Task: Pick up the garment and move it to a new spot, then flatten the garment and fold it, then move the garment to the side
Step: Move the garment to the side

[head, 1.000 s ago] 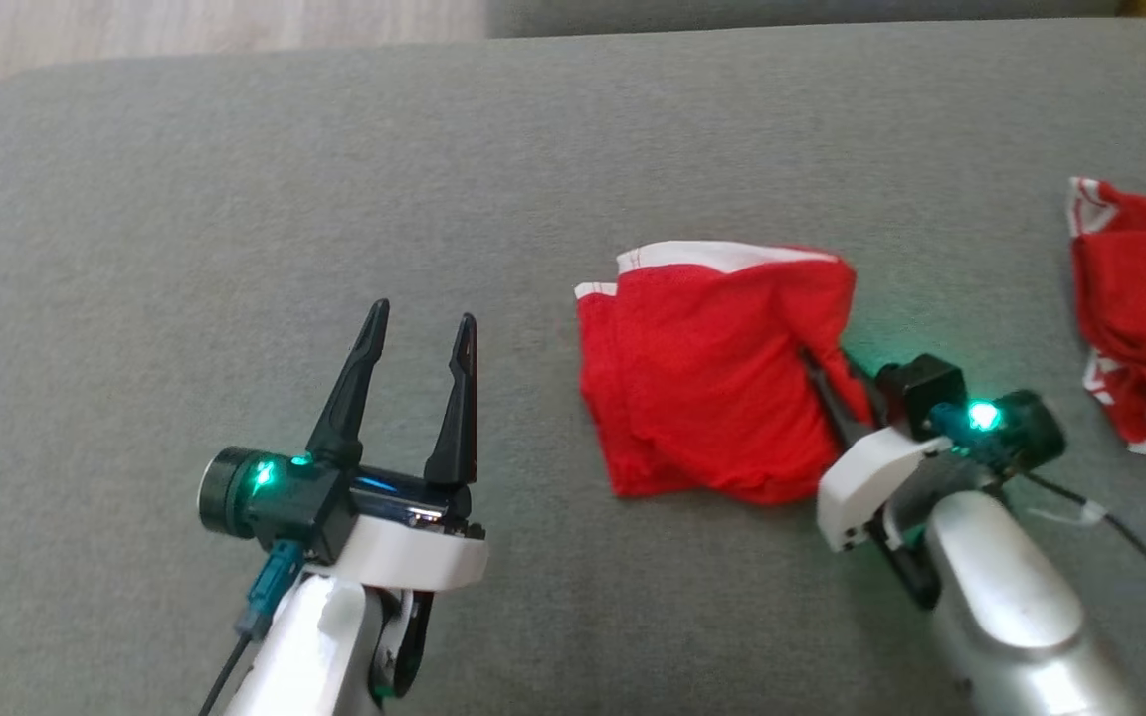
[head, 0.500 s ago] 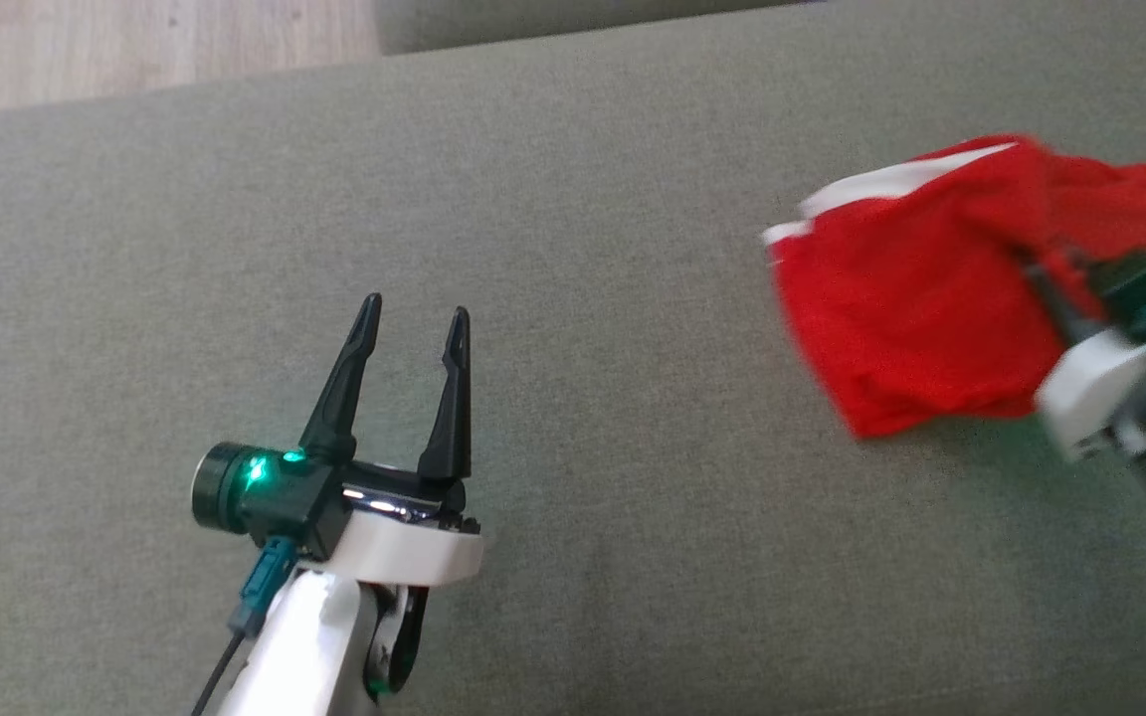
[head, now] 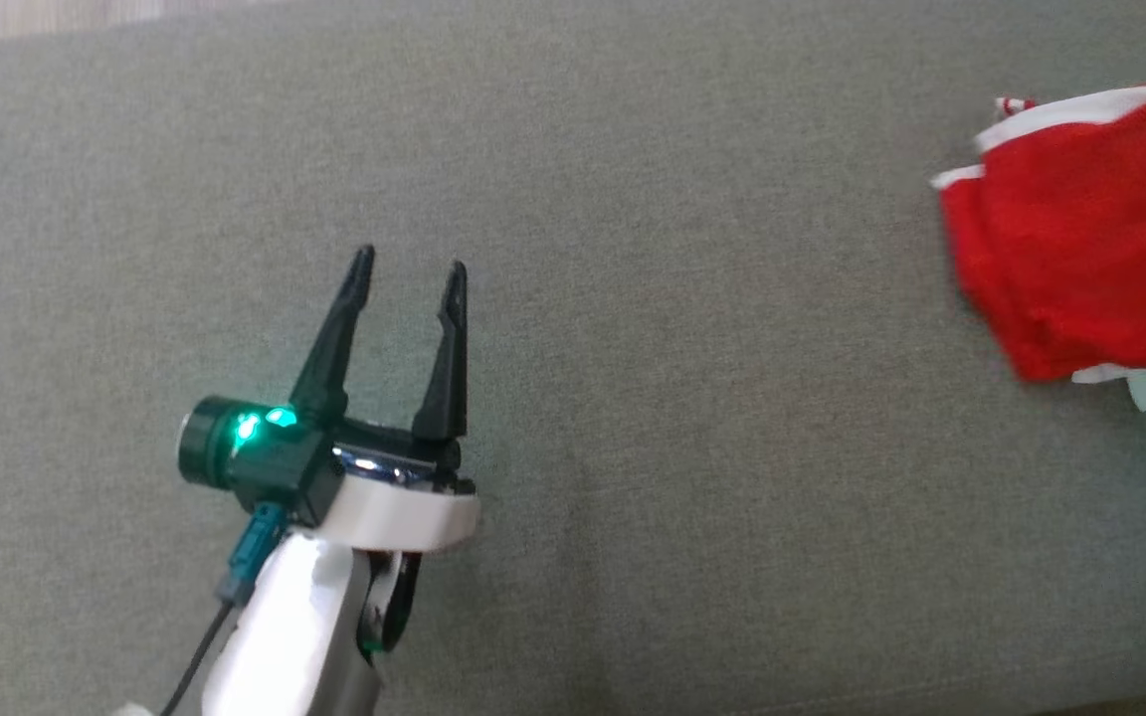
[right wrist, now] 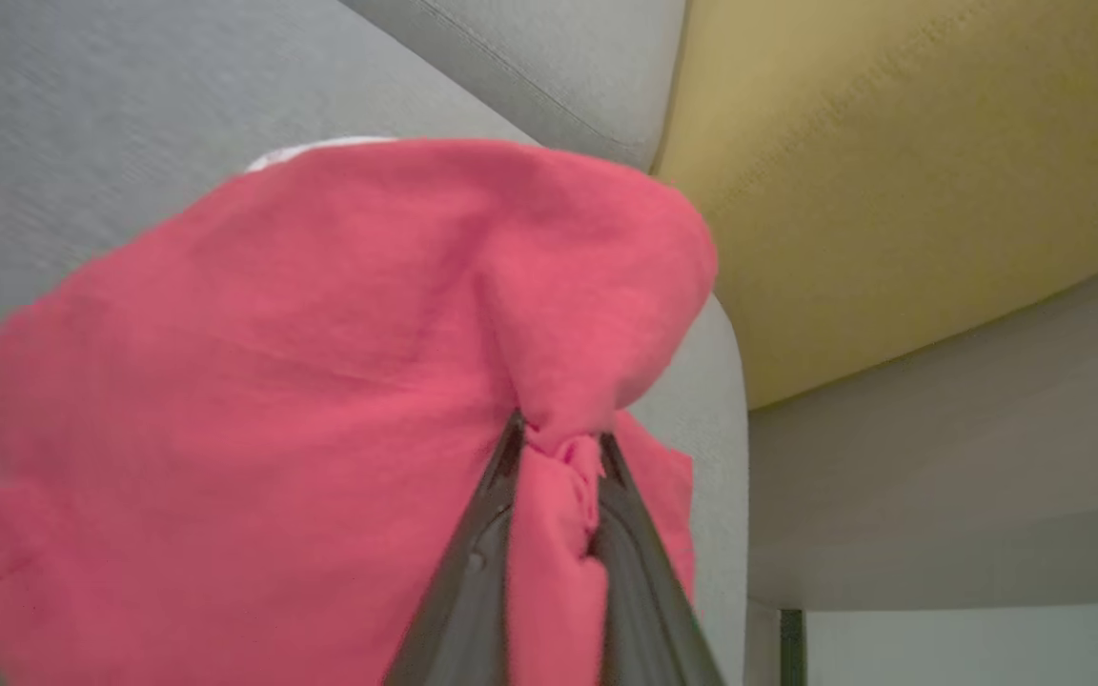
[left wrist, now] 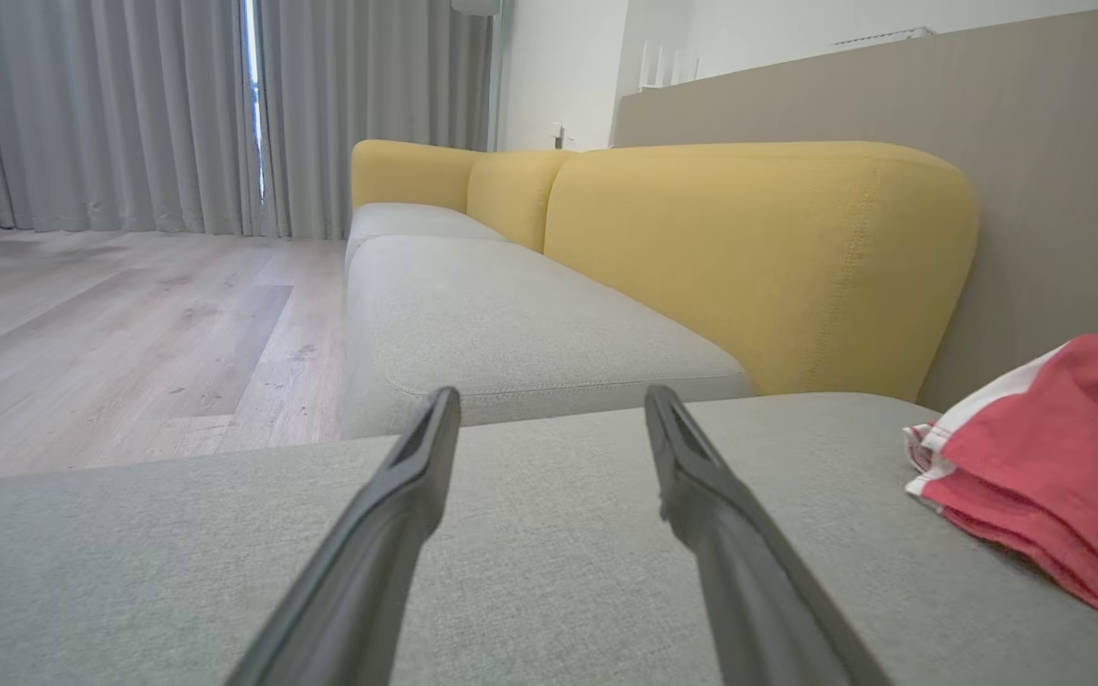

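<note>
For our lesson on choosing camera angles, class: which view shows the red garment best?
The right wrist view: the red garment appears close and mostly in frame, with the jaws of the right gripper pinched on a fold. The head view cuts it off at its right edge; the left wrist view catches one white-trimmed end.

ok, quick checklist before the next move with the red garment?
1. Grip: right gripper shut on the red garment, cloth pinched between both fingers: ok.
2. Fold intact: cannot tell; the cloth is bunched at the pinch, though the left wrist view shows stacked layers.
3. Garment lifted off the grey cushion: cannot tell; its lower edge looks close to the fabric.
4. Other arm out of the way: left gripper open, well apart from the garment: ok.
5. Set-down spot to the right: cannot tell; it lies past the head view's edge.
</note>
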